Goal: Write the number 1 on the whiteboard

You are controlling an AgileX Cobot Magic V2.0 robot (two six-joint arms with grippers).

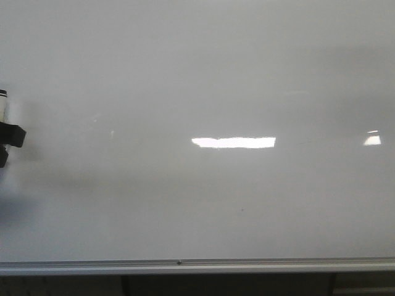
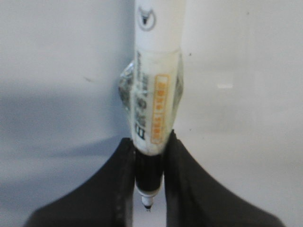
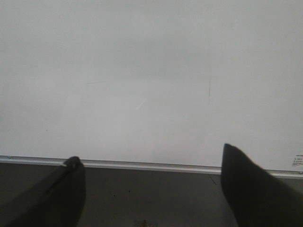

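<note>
The whiteboard (image 1: pixel 197 92) fills the front view, with a silver bottom rail (image 1: pixel 185 265). My left gripper (image 2: pixel 149 140) is shut on a white marker pen (image 2: pixel 154 94). The pen's black tip (image 2: pixel 147 204) points at the board (image 2: pixel 57 71); I cannot tell if it touches. In the front view only part of this gripper (image 1: pixel 7 137) and the pen (image 1: pixel 2 105) show, at the board's far left edge. A short, thin, dark, nearly vertical mark shows in the right wrist view. My right gripper (image 3: pixel 150 155) is open and empty, back from the board (image 3: pixel 142 56).
Bright light reflections (image 1: pixel 233 142) lie on the board's middle and right (image 1: pixel 372 140). Below the rail (image 3: pixel 142 165) is a dark surface (image 3: pixel 151 198). A small label (image 3: pixel 297 161) sits at the board's lower corner.
</note>
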